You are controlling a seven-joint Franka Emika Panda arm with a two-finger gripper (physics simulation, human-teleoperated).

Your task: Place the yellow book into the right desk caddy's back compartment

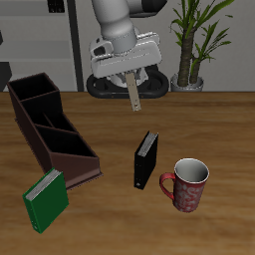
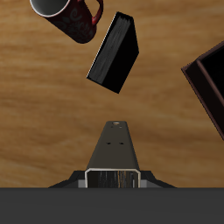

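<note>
Yellow book hung in jaws, closed on its upper end, well above table. Long axis near vertical, slight tilt; free end pointed down. In wrist view, book ran straight out from jaws. Right desk caddy lay off to 1 side, lower, well apart. Back compartment probably far tall-walled end; walls hard to tell apart. Next move, likely: carry across, lower in. Black book, mug, green book nearer front edge.

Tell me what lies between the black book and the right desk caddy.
Nothing: only bare table separates the black book from the right desk caddy. The exterior and wrist views both show this.
</note>
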